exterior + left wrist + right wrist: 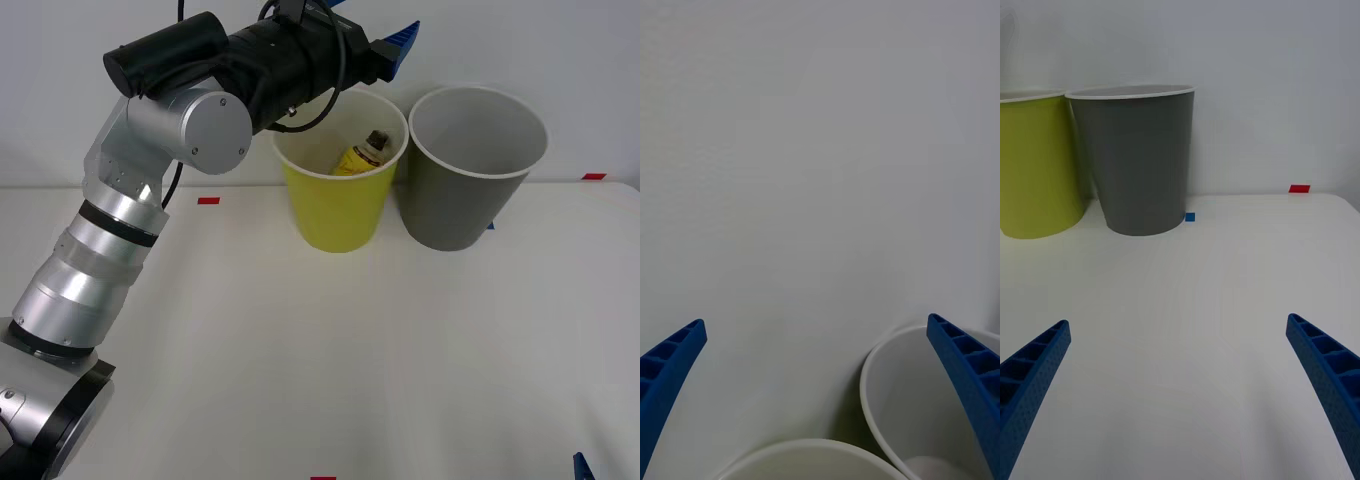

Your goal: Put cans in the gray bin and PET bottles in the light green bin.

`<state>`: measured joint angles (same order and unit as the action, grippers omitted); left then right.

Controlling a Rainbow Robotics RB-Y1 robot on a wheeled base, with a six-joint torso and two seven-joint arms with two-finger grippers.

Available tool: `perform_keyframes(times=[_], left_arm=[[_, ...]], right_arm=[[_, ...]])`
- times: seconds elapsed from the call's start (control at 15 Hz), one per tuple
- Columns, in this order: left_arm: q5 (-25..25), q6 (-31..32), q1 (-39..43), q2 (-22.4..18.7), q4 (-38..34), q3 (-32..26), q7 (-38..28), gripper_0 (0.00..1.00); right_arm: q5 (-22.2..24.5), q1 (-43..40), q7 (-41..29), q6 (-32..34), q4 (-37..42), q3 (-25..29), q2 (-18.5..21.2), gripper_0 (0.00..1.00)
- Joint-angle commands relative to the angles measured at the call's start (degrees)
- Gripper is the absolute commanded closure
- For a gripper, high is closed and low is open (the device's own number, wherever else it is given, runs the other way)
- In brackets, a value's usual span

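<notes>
Front view first: the round tapered yellow-green bin with the white rim (340,205) stands on the white table (330,360), and the round tapered dark gray bin with its white rim and pale inside (465,190) stands just beside it, on the robot's right. Down inside the green bin lies the small yellow-labelled PET bottle with the black cap and gold neck band (360,155), tilted, cap pointing up toward the gray bin. The left gripper (385,45) hangs above the green bin's far rim, blue ribbed fingers (402,42) poking out toward the gray bin, empty. A red tape mark (208,200) sits on the table to the green bin's left.

Right wrist view: the right gripper (1180,390) is low over the table, well apart from the green bin (1037,169), its blue fingers (1030,371) spread wide with nothing between them. The gray bin (1142,161) is next to the green one, a small blue marker (1190,217) at its foot.

Left wrist view: the left gripper (816,390) has its fingers (962,375) splayed wide, holding nothing, with the green bin's white rim (812,446) right below and the gray bin's pale inside (914,412) beside it, the wall behind.
</notes>
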<state>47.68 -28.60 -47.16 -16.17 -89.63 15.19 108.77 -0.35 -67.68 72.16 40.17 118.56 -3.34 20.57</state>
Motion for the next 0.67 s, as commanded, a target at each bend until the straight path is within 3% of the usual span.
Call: perform_keyframes(times=[0.07,0.33,0.47,0.6,0.67], left_arm=[[1.6,-0.1,0.1,-0.2,-0.5,-0.1,0.0,0.0],[6.6,-10.0,0.1,-5.1,-5.9,-2.1,-0.8,0.0],[8.5,-11.3,0.1,-7.8,-7.4,-2.5,-0.5,0.0],[9.0,-11.9,4.2,-9.7,-12.7,-3.9,-0.4,0.0],[9.2,-16.0,7.0,-9.5,-16.4,-6.9,-0.4,0.0]], right_arm=[[0.0,0.0,0.0,0.0,0.0,0.0,0.0,0.0],[0.0,0.0,0.0,0.0,0.0,0.0,0.0,0.0],[0.0,0.0,0.0,0.0,0.0,0.0,0.0,0.0],[0.0,0.0,0.0,0.0,0.0,0.0,0.0,0.0],[0.0,0.0,0.0,0.0,0.0,0.0,0.0,0.0]])
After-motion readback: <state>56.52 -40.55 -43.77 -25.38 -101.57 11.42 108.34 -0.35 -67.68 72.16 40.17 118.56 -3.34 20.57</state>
